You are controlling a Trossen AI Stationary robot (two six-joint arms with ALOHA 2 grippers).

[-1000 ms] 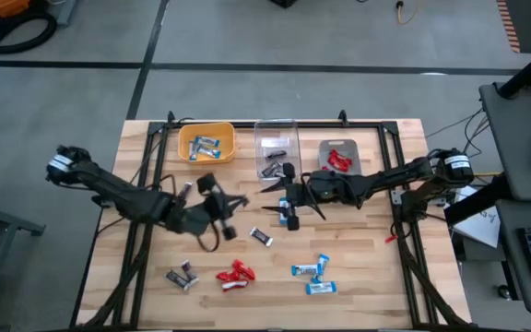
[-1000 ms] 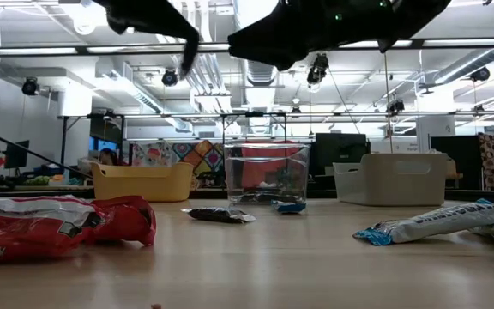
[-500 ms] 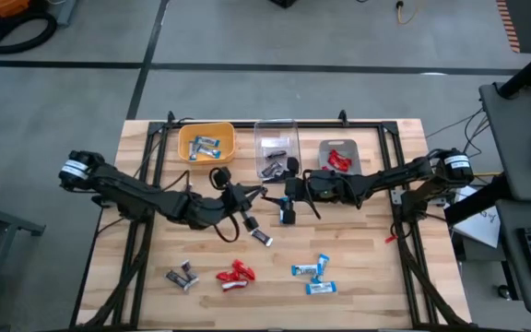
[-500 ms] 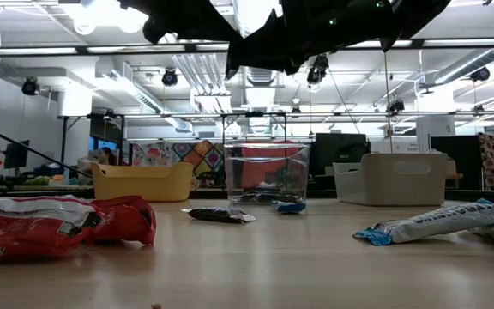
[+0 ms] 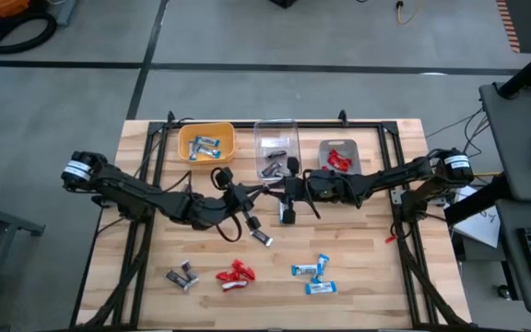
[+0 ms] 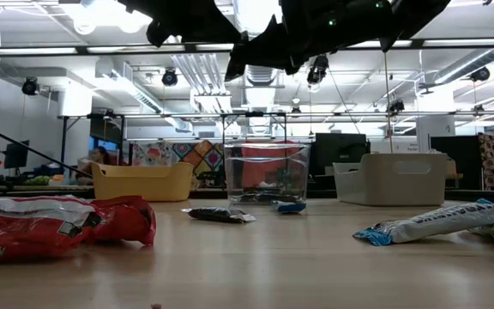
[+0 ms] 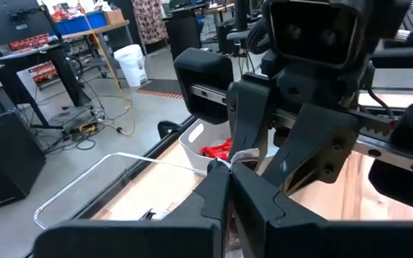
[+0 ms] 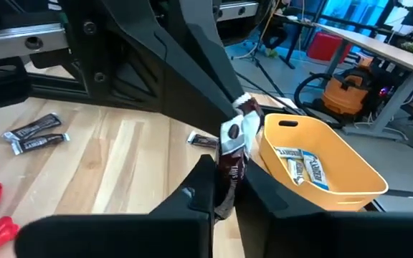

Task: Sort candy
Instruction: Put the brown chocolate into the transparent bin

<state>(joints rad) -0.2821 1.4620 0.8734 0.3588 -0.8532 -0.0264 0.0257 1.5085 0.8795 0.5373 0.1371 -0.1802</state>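
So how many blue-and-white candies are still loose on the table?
3 blue-and-white candies lie in a cluster at the table's near right: one, one, one. More already sit in the yellow bin; some may be hidden under the arms.

A grey concrete floor point(image 5: 275, 41) surrounds the wooden table point(image 5: 358, 277), crossed by a dark line at twelve o'clock. An orange vacuum point(image 5: 12, 14) sits at ten o'clock, a dark desk point(image 5: 524, 138) at three. Overhead, white ducts point(image 6: 200, 73) and bright ceiling lights point(image 6: 101, 13) hang above cluttered workbenches.
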